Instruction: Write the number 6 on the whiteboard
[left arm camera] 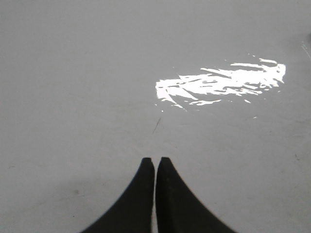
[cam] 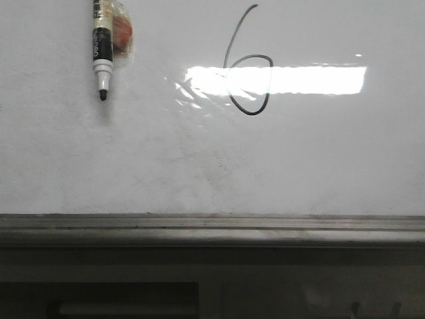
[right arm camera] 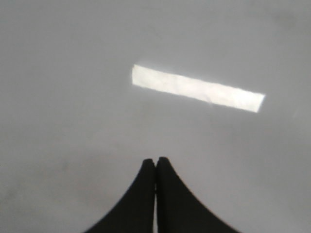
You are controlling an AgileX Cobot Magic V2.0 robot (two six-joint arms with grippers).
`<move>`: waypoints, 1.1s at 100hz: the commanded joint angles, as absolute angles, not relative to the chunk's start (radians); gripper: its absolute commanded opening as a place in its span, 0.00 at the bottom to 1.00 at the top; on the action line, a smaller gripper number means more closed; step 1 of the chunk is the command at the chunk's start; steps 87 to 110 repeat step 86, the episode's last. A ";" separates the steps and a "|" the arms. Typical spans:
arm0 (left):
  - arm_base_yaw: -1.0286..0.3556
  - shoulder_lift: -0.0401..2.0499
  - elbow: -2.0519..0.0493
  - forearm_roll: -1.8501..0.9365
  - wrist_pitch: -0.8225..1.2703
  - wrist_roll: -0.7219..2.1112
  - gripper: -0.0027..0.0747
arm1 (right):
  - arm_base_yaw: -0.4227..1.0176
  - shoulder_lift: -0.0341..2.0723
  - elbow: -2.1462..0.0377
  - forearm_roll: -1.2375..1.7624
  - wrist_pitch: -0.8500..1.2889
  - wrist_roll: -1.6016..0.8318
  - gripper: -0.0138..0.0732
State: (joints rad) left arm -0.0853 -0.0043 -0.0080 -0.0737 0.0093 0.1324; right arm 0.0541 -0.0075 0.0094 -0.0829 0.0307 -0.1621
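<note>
The whiteboard (cam: pixel 199 166) fills the front view, glossy white with faint grey smudges. The number 6 (cam: pixel 251 57) is drawn on it right of centre near the top: a thin dark slanted stroke with a rounded loop at its base. Neither gripper shows in the front view. My left gripper (left arm camera: pixel 155 159) is shut and empty over a plain white surface (left arm camera: pixel 73 97) that bears a tiny dark mark (left arm camera: pixel 156 125). My right gripper (right arm camera: pixel 156 159) is shut and empty over a plain white surface (right arm camera: pixel 73 97).
A black and white marker (cam: pixel 101 50) hangs tip down at the board's upper left, beside an orange object in clear wrap (cam: pixel 122 33). A grey metal ledge (cam: pixel 212 222) runs along the board's lower edge. Lamp glare crosses the 6's loop.
</note>
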 commanded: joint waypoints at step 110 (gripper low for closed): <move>-0.093 -0.036 0.040 -0.073 -0.063 0.119 0.01 | 0.017 -0.030 0.032 -0.132 -0.030 -0.157 0.11</move>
